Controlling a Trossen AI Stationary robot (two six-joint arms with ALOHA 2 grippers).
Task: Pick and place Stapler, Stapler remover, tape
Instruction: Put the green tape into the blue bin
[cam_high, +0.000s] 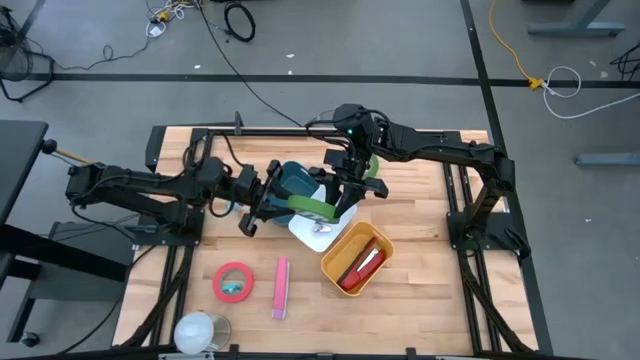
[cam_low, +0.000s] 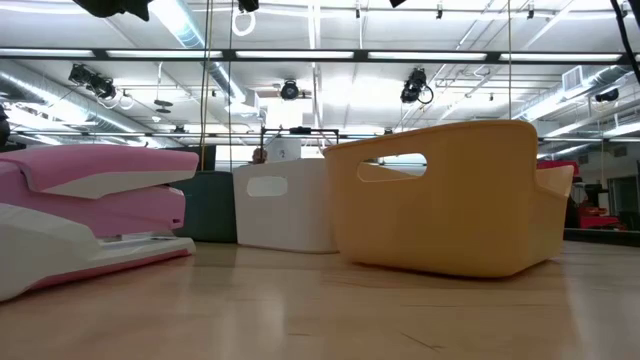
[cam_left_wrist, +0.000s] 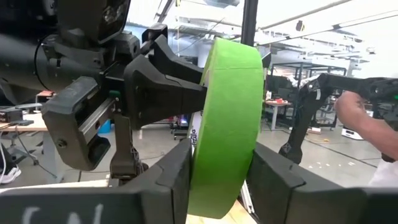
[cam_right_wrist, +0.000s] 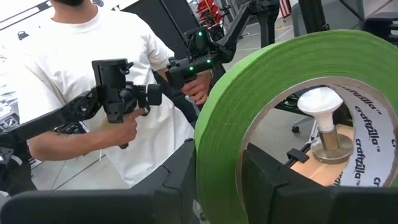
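Near edge of table: pink stapler (cam_high: 280, 288) & red tape roll (cam_high: 233, 282), yellow bin (cam_high: 357, 259) beside. Mid-table, above white bin (cam_high: 318, 232): green tape roll (cam_high: 318, 208) pinched by both — right gripper (cam_high: 345, 190) clamped on rim, left gripper (cam_high: 285, 196) fingers vs. its sides, partly closed. Person behind (cam_right_wrist: 93, 68).

From overhead we look straight down on the whole pale wooden surface (cam_high: 420, 290) and both arms. Our low camera sits at surface height, facing level across the boards into the room, very close to a pink-and-white plastic stapler (cam_low: 85, 215) and a yellow plastic bin (cam_low: 450, 200), which the overhead view also shows. Each wrist camera looks forward between its own dark fingers, and both share the wide green roll of tape (cam_left_wrist: 227, 124) at very close range.
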